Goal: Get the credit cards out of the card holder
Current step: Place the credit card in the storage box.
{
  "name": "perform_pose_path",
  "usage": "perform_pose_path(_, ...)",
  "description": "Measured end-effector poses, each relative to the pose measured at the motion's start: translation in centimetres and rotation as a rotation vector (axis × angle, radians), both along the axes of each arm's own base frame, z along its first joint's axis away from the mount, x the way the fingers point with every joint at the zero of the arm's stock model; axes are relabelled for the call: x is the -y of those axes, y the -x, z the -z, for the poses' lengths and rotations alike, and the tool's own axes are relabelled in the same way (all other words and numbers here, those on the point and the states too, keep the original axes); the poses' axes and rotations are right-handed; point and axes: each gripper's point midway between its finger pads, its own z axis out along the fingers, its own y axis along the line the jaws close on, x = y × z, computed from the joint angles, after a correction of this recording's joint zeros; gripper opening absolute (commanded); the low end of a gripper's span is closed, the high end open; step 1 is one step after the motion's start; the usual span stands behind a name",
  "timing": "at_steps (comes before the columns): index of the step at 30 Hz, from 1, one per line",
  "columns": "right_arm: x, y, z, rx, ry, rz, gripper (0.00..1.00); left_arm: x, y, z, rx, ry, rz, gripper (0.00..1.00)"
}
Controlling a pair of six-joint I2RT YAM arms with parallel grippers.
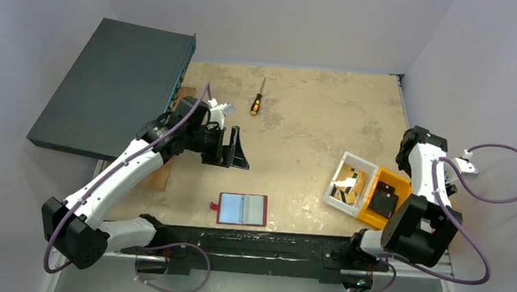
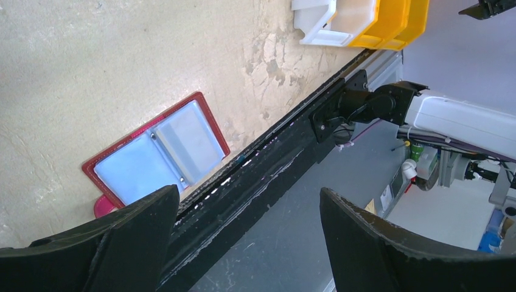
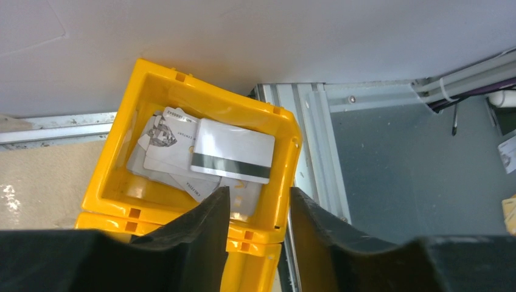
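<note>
Pincer on the left arm (image 1: 234,157) is wide, holding nothing. The card holder (image 1: 242,209) lies open on the desk (image 1: 299,121) near it, toward the front edge, long side left to right. This arm is nearer. Cards (image 3: 231,152) lie in the yellow bin (image 3: 182,79) under the narrow, bare right pincer (image 3: 258,198).

- The top view looks steeply down from high behind the near edge and takes in the whole surface (image 1: 311,136) from far off.
- The left wrist view hangs well above the surface. It tilts back toward the near edge, over the open card holder (image 2: 157,152) and the black rail (image 2: 274,155). The top view shows both of these.
- The right wrist view looks down from close range into the yellow bin (image 3: 118,140), which appears in all three views.
</note>
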Motion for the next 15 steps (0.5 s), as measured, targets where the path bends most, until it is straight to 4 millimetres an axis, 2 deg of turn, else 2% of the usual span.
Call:
perform_pose_path(1,0.02,-0.02,0.03,0.001,0.001,0.002,0.57,0.03,0.04,0.0,0.0,0.0,0.002,0.85)
perform_pose_path(5,0.01,0.03,0.09,-0.007,-0.004,0.001,0.62,0.07,0.08,-0.01,0.0,0.0,0.004,0.85)
perform_pose_path(15,-0.22,-0.4,-0.08,0.016,-0.034,-0.045,0.63,-0.03,0.32,0.9,-0.017,-0.009,0.004,0.85)
